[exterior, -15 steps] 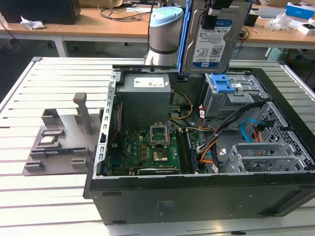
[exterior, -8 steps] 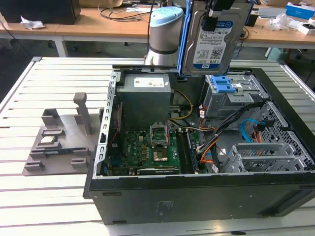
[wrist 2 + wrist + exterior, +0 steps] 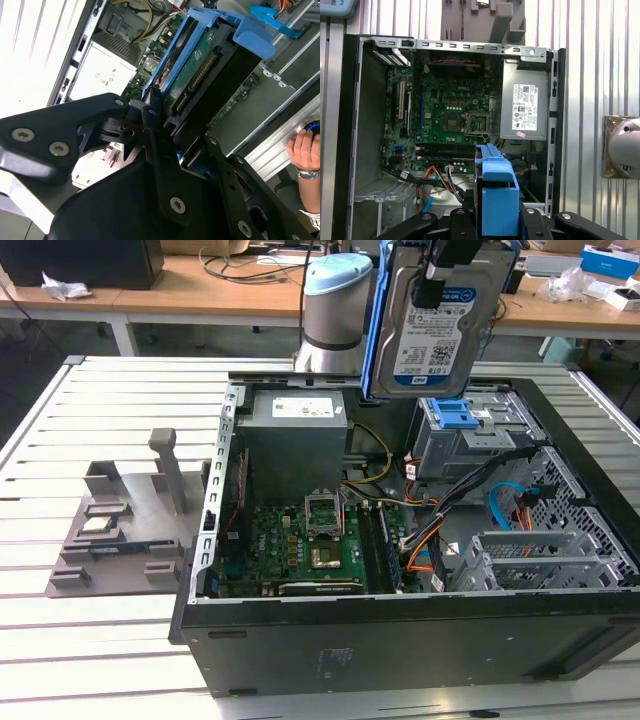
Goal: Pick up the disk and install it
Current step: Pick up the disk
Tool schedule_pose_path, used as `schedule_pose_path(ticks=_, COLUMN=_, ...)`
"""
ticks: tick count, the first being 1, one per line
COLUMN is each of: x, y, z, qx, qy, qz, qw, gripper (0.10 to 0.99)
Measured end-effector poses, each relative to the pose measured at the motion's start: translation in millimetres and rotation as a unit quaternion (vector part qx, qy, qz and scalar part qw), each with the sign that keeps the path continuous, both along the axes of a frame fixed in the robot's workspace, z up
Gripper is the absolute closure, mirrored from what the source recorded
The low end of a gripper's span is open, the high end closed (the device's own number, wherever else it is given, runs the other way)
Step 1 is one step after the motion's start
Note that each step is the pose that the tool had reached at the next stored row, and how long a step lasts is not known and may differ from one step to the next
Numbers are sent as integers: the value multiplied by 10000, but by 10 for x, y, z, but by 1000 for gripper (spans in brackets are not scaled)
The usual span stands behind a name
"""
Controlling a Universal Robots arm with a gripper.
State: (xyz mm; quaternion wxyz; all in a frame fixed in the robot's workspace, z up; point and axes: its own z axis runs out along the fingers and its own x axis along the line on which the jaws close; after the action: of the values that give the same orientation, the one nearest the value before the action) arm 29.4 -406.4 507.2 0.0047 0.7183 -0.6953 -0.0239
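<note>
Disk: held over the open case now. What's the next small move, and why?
Probably a short, slow descent toward the grey cage. The gripper is shut on the disk, which hangs upright above the open case, its lower edge over the blue latch in the exterior view, not yet seated. Depth alignment is unclear, so keep it small.

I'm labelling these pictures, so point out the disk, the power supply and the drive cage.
the disk (image 3: pixel 437 340), exterior view, on its label.
the power supply (image 3: pixel 295 455), exterior view, on its grey side.
the drive cage (image 3: pixel 450 455), exterior view, on its grey metal front.
</note>
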Motion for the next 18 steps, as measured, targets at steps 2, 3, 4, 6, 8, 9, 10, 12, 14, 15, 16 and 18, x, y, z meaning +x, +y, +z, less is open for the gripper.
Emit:
schedule_pose_path(ticks=2, x=0, y=-21, z=-2, qx=0, qy=0, qz=0, qw=10000, gripper=718)
schedule_pose_path(ticks=3, x=-1, y=-30, z=-2, qx=0, qy=0, qz=0, qw=10000, gripper=718)
schedule_pose_path(ticks=4, x=-1, y=-39, z=-3, qx=0, qy=0, qz=0, qw=10000, gripper=718)
schedule_pose_path(ticks=6, x=-1, y=-55, z=-4, qx=0, qy=0, qz=0, qw=10000, gripper=718)
schedule_pose_path(ticks=8, x=-1, y=-80, z=-6, qx=0, qy=0, qz=0, qw=10000, gripper=718)
schedule_pose_path(ticks=9, x=-1, y=-92, z=-7, qx=0, qy=0, qz=0, qw=10000, gripper=718)
schedule_pose_path(ticks=10, x=-1, y=-104, z=-7, qx=0, qy=0, qz=0, qw=10000, gripper=718)
schedule_pose_path(ticks=12, x=-2, y=-126, z=-8, qx=0, qy=0, qz=0, qw=10000, gripper=718)
schedule_pose_path(ticks=14, x=-2, y=-146, z=-10, qx=0, qy=0, qz=0, qw=10000, gripper=718)
schedule_pose_path(ticks=15, x=-2, y=-158, z=-10, qx=0, qy=0, qz=0, qw=10000, gripper=718)
schedule_pose_path(ticks=16, x=-2, y=-168, z=-10, qx=0, qy=0, qz=0, qw=10000, gripper=718)
schedule_pose_path(ticks=18, x=-3, y=-238, z=-13, qx=0, qy=0, qz=0, qw=10000, gripper=718)
